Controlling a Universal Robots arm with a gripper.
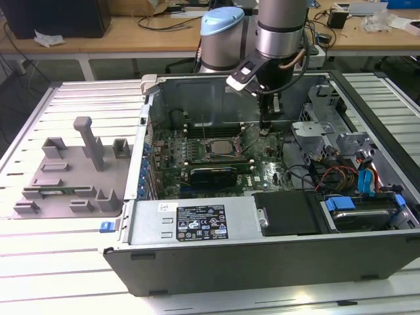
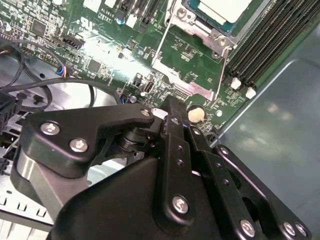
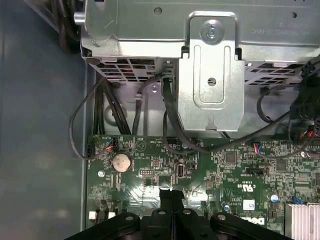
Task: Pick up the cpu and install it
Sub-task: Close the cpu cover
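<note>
Now the gripper (image 1: 265, 129) hangs inside the open computer case (image 1: 197, 262), fingers pressed together on nothing, just above the motherboard (image 3: 145, 175). The cpu (image 2: 220, 9) lies in its socket (image 2: 218, 39) nearby (second wrist view). A ribbed pale table (image 1: 65, 262) bears the case; wooden benches (image 1: 131, 36) stand behind.

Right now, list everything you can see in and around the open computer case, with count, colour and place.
computer case: one, grey, open, on the slatted table.
motherboard: one, green, inside the case.
cpu: one, pale silver, in the socket on the motherboard.
long card: one, black, on the motherboard beside the cpu.
coin battery: one, silver, on the motherboard near the gripper.
cables: several, black, inside the case.
fixture: one, grey, on the table at the exterior view's left.
arm: one, silver-grey, reaching into the case.
gripper: one, black, shut, empty, low over the motherboard, apart from the cpu.
</note>
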